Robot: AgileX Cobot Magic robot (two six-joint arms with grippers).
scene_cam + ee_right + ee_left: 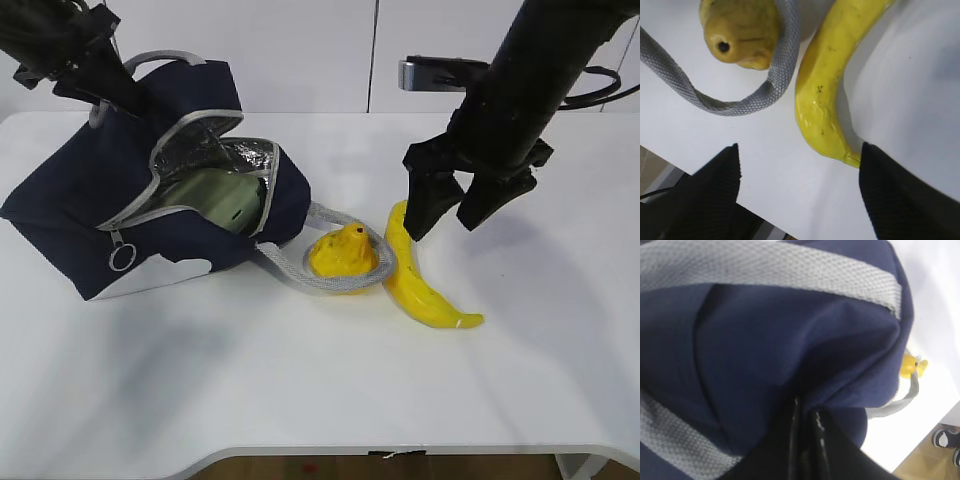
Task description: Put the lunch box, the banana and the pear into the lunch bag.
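The navy lunch bag [80, 200] lies on its side at the left, its mouth open toward the right with silver lining showing. The sage-green lunch box [222, 198] sits inside it. The yellow pear [343, 252] stands on the table inside the loop of a grey rope handle [300, 272]. The banana [415, 278] lies just right of the pear. My right gripper [447, 222] hangs open above the banana's far end; in the right wrist view its stem tip [852, 159] lies by one finger. My left gripper [805, 412] is shut on the bag's navy fabric [790, 340] at its back top.
The white table [320, 380] runs to a front edge near the bottom of the exterior view. A white wall stands behind. The grey handle loop [740, 100] lies between pear [737, 30] and banana [825, 85] in the right wrist view.
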